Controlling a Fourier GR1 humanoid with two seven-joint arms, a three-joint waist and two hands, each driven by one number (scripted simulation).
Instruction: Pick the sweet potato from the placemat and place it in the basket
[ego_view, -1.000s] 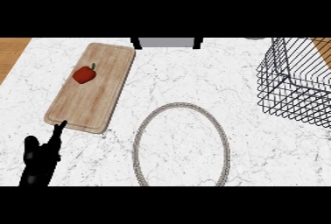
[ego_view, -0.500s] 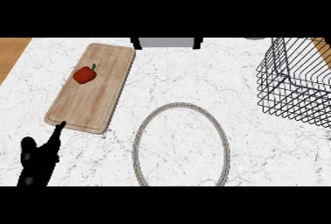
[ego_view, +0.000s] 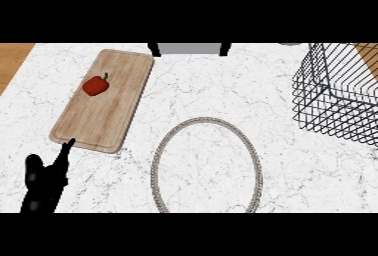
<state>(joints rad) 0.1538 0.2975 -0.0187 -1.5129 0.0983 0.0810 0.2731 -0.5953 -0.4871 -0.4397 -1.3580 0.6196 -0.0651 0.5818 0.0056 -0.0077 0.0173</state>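
Left hand (ego_view: 44, 182): low at the view's left edge, fingers straight, holding nothing, one fingertip at the near edge of the wooden board (ego_view: 103, 100). Red pepper (ego_view: 96, 85): on the board, beyond the hand. Round placemat (ego_view: 206, 165): right of the hand, bare. Wire basket (ego_view: 339, 95): far right. Sweet potato: unseen. All on the marble counter (ego_view: 207, 85).

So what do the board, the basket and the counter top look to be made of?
The board looks like pale matte wood, with lengthwise grain. The basket looks like dark wire, an open see-through grid. The counter top looks like white marble or an imitation, with grey veins.
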